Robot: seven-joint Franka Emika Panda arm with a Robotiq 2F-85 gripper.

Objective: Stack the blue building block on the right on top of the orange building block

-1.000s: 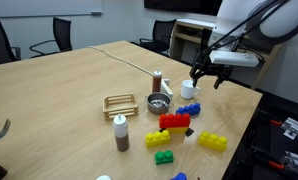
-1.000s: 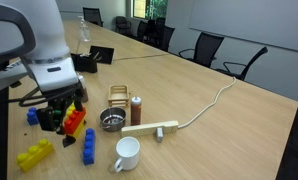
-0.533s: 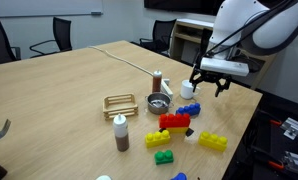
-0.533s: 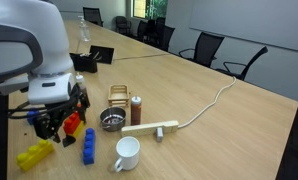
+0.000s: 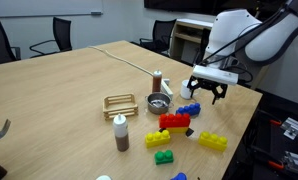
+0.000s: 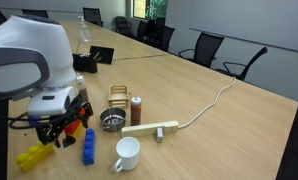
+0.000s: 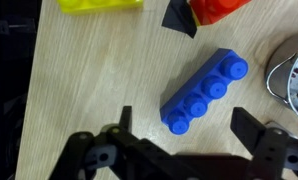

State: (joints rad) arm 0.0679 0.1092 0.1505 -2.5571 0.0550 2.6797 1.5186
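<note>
The blue building block (image 7: 204, 92), a bright blue brick with a row of studs, lies flat on the table. It shows in both exterior views (image 5: 189, 108) (image 6: 89, 147). The long red-orange building block (image 5: 174, 122) lies beside it; it also shows in an exterior view (image 6: 75, 122), and only its end shows at the top edge of the wrist view (image 7: 219, 8). My gripper (image 7: 187, 125) is open and empty, hovering above the blue block. In the wrist view the block's near end lies between the spread fingers. The gripper also shows in both exterior views (image 5: 207, 96) (image 6: 57, 132).
A yellow brick (image 5: 212, 141), another yellow brick (image 5: 157, 137) and a small green brick (image 5: 164, 157) lie near the red-orange one. A metal bowl (image 5: 157, 105), a white mug (image 6: 126, 152), a bottle (image 5: 120, 132) and a wooden crate (image 5: 120, 102) stand nearby. The table edge is close on the robot's side.
My gripper has come down to hover above the blue block. The bricks have not moved.
</note>
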